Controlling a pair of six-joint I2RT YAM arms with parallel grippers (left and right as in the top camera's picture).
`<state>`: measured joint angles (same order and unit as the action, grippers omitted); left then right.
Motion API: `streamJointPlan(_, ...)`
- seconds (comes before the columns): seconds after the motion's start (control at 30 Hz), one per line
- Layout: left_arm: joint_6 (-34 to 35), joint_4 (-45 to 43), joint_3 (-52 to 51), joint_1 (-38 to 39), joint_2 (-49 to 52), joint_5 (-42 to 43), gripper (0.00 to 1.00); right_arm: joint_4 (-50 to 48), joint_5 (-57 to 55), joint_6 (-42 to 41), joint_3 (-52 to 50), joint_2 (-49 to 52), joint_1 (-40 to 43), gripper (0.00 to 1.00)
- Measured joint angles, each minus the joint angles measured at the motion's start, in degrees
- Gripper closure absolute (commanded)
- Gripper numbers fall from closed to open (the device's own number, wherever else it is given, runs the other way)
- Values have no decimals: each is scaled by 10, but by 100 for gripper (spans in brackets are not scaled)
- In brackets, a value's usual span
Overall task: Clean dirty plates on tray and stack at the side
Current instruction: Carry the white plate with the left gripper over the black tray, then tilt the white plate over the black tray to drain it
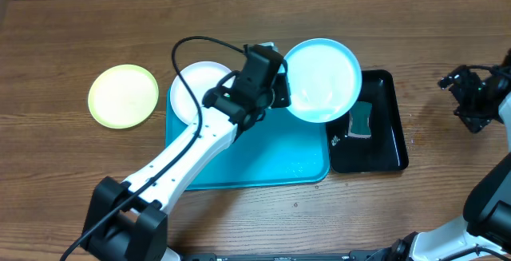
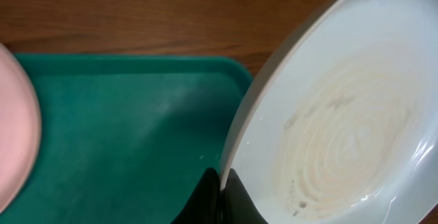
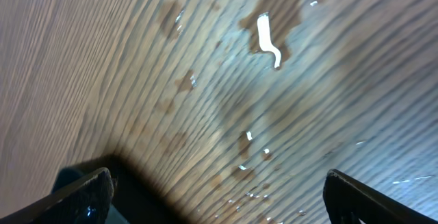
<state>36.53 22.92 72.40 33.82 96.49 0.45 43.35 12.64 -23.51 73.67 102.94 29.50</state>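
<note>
Left gripper (image 2: pixel 220 195) clamps the pale blue plate (image 1: pixel 323 79) by its rim over the 1 o'clock corner of the turquoise tray (image 1: pixel 271 157) and the black tray (image 1: pixel 387 145) holding a sponge (image 1: pixel 361 120). White plate (image 1: pixel 194 92) sits in the turquoise tray at 11 o'clock, yellow-green plate (image 1: pixel 123 95) off it at 9 o'clock. Right gripper (image 3: pixel 217 191), fingers wide apart, hangs at 3 o'clock.

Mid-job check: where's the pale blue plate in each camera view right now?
Overhead: pale blue plate, upper centre-right, over the turquoise tray's far right corner.
Left wrist: fills the right half, rim between the jaws.
Right wrist: not in view.
Shared landmark: the turquoise tray, in overhead and left wrist.
</note>
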Motion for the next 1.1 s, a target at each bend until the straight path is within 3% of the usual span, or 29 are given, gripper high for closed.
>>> streamJointPlan(0.47, -39, -101, 0, 78, 31, -44, 96, 0, 0, -5, 0, 0, 8, 0)
streamJointPlan(0.83, -150, -111, 0, 157, 31, -160, 96, 0, 0, -5, 0, 0, 8, 0)
streamJointPlan(1.1, -253, -164, 0, 218, 31, -263, 96, 0, 0, -5, 0, 0, 8, 0)
